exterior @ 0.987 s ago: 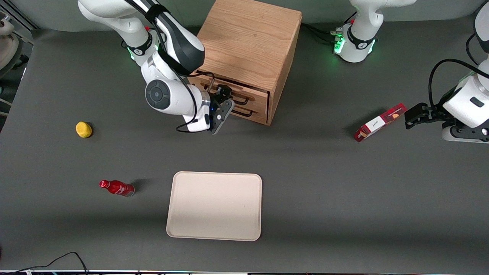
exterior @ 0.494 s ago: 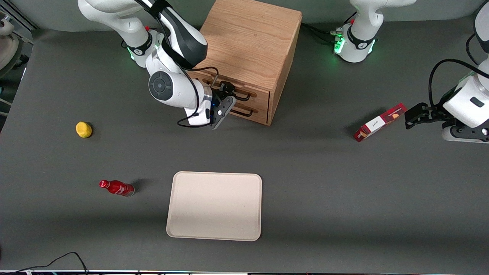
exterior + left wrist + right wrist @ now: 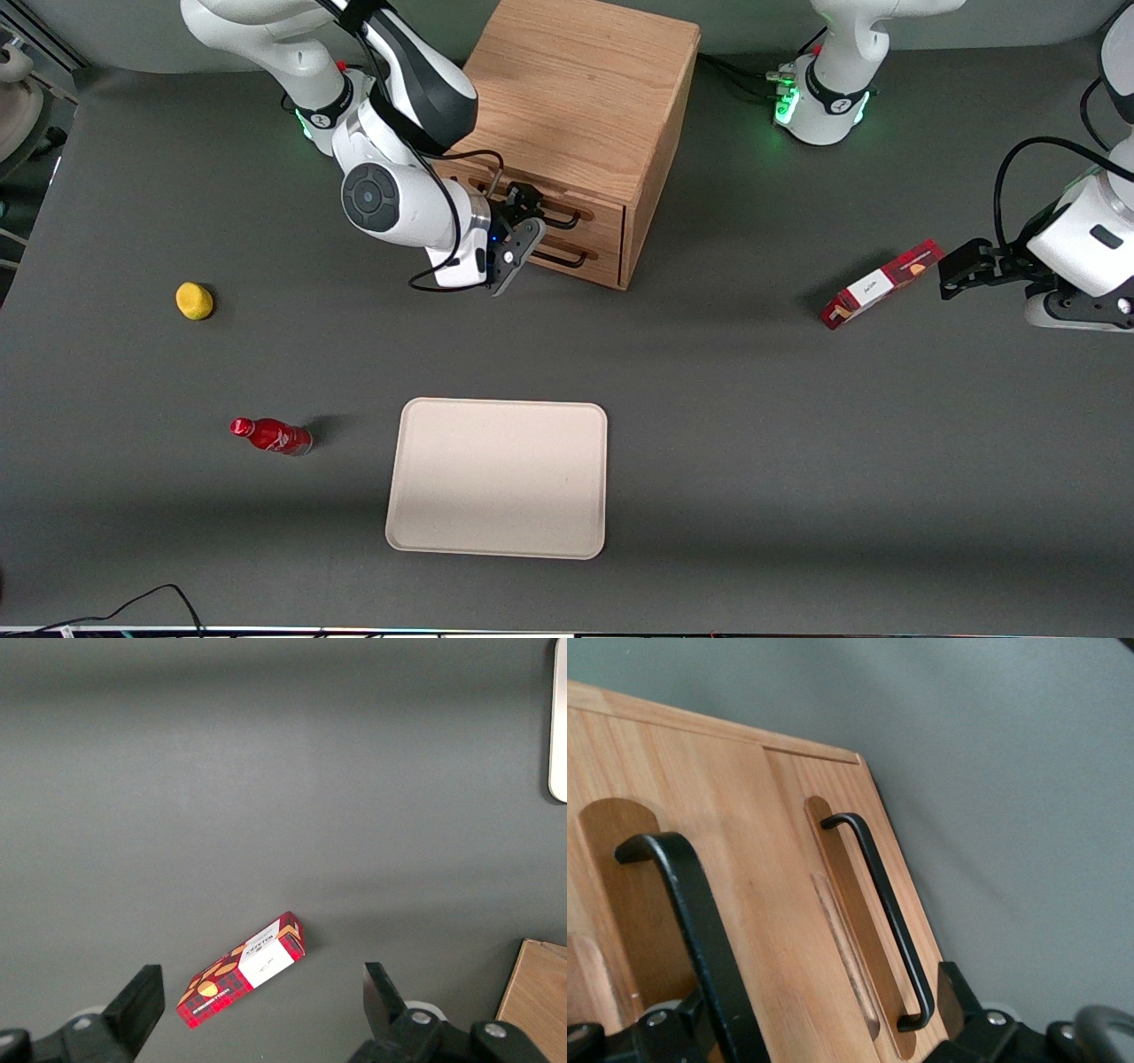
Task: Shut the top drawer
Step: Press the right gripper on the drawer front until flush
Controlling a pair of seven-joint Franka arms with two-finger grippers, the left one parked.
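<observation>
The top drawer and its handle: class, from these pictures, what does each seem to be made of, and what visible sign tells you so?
The top drawer, with the tool at its front: light wood, probably oak, matte; grain lines run along its face.

Its handle: thin black bar, likely painted metal; smooth, bent, a faint sheen.

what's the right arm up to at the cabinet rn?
The right arm's gripper is at the front of the wooden cabinet, up against the top drawer by its black handle. The top drawer front looks about flush with the lower drawer, so it appears closed or nearly so. A tray, red bottle, yellow object and red box sit untouched on the table.
</observation>
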